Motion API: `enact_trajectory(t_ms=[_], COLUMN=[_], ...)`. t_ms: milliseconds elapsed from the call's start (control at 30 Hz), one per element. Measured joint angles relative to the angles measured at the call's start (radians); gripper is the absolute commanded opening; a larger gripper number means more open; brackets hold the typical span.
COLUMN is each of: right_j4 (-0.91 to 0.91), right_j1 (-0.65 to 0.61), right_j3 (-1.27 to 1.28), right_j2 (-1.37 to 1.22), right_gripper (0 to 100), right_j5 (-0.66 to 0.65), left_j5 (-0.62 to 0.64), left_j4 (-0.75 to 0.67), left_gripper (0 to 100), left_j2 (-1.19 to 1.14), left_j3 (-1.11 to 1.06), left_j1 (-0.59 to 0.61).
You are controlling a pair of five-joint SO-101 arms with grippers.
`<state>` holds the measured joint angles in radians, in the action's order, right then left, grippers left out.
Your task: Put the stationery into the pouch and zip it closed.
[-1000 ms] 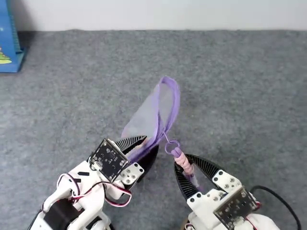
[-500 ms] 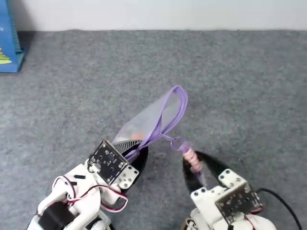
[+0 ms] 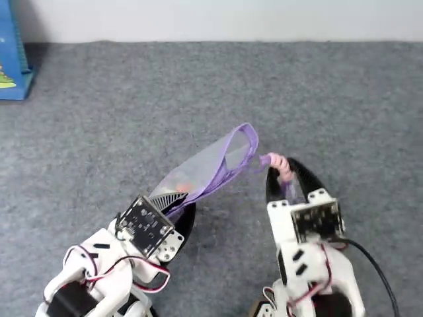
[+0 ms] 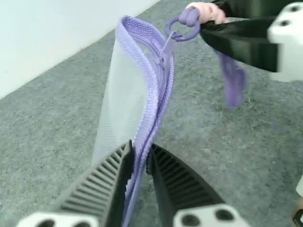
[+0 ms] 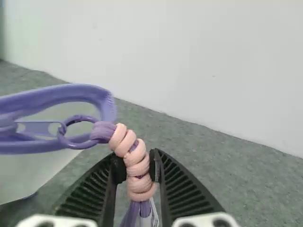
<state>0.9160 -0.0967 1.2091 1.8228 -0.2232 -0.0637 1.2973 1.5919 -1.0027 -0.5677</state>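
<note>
From left end effector (image 4: 140,152), clamped pouch (image 3: 210,166) stretches to right end effector (image 5: 136,161).

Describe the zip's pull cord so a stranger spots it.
Above the grey table, the left gripper holds a purple mesh pouch. A ring at its far tip leads to the pull cord: the lone pink coil, pinched by the right gripper.

Lab-like setup, grey felt (image 3: 99,112) (white wall (image 3: 218,20))

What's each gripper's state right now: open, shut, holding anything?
Left gripper: shut on the pouch, at its zipper edge.
Right gripper: shut on the zipper pull cord.
</note>
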Motion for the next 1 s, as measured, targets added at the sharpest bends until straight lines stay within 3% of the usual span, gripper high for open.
enact_trajectory(t_ms=[400, 767, 1000], right_j4=[-0.41, -0.466, -0.466], right_j1=[0.16, 0.302, 0.304], right_j3=[0.327, 0.453, 0.453], right_j2=[0.0, -0.02, -0.017], right_gripper=[0.8, 0.8, 1.2], right_j5=[0.0, 0.002, 0.002], left_j5=[0.0, 0.0, 0.0], left_j4=[0.023, 0.023, 0.023], left_gripper=[1, 1, 1], left_j2=[0.137, 0.169, 0.169], left_j3=[-0.046, -0.043, -0.043], left_j1=[0.012, 0.038, 0.04])
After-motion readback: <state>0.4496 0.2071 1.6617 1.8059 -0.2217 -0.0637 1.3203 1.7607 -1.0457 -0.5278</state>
